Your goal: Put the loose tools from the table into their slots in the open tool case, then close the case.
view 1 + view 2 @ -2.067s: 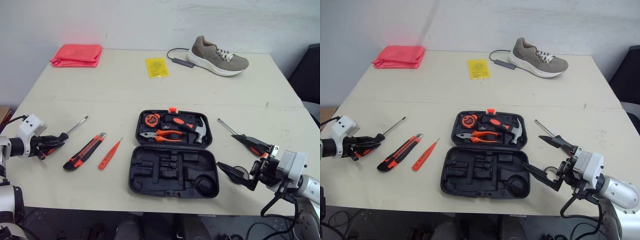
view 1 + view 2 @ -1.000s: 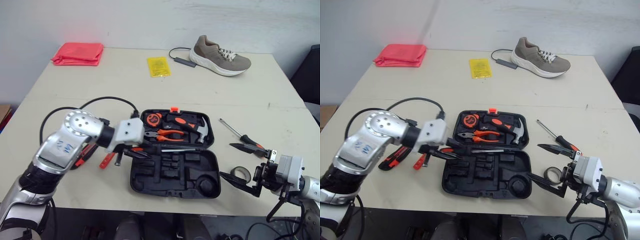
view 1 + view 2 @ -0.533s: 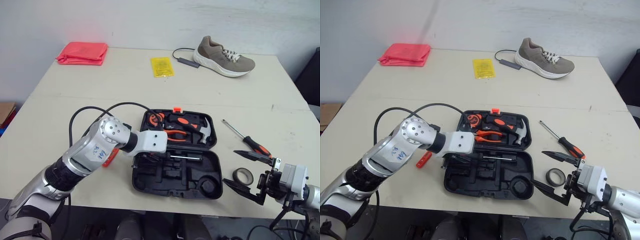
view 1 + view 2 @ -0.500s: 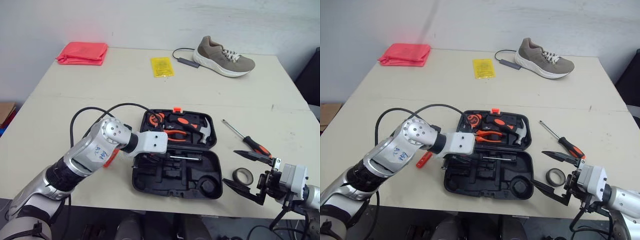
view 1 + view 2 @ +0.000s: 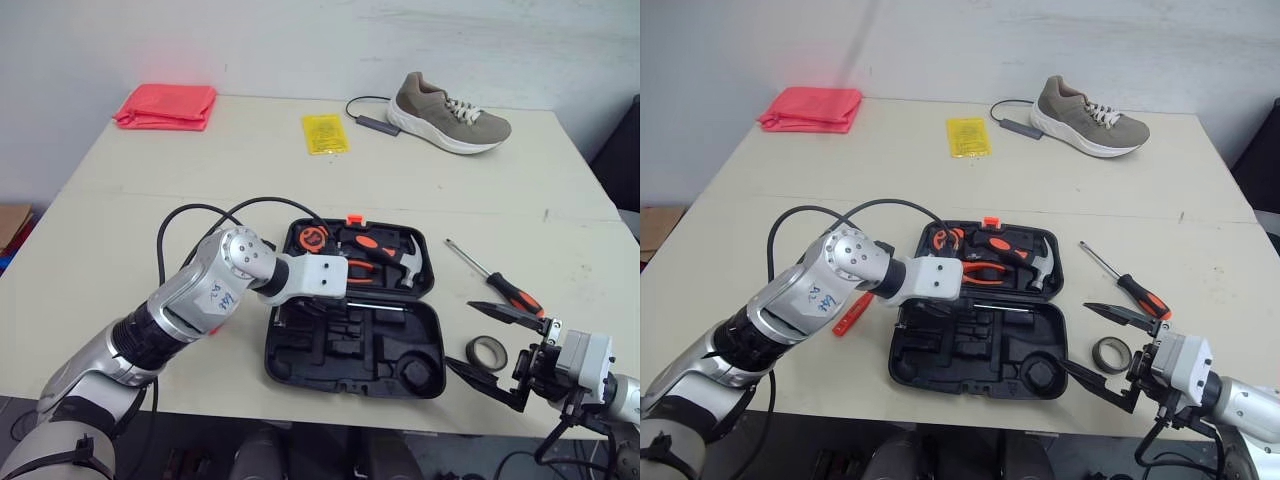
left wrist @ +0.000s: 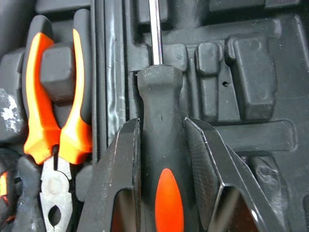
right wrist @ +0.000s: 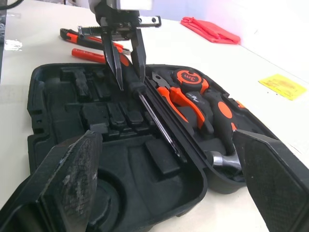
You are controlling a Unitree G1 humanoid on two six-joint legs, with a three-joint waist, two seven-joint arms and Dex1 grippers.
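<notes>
The black tool case (image 5: 430, 345) lies open at the table's front, its lid half holding a tape measure (image 7: 190, 77), orange pliers (image 6: 58, 111) and a hammer (image 5: 405, 262). My left gripper (image 6: 161, 125) is shut on the black-and-orange handle of a screwdriver (image 6: 161, 159), low over the tray half by the hinge; its shaft (image 5: 385, 308) lies along a groove there. To the case's right my right gripper (image 5: 460, 332) hovers open near the table's front edge. A tape roll (image 5: 487, 351) and a second screwdriver (image 5: 497, 282) lie loose close to it.
Left of the case lie a red tester pen (image 5: 850, 315) and a utility knife (image 7: 82, 36), partly behind my left arm. Far back are a shoe (image 5: 448, 100) with a cable, a yellow packet (image 5: 326, 133) and a red cloth (image 5: 165, 105).
My left gripper carried the screwdriver from the table's left side into the case and in the last half second slid it a little rightward. The right gripper has barely moved.
</notes>
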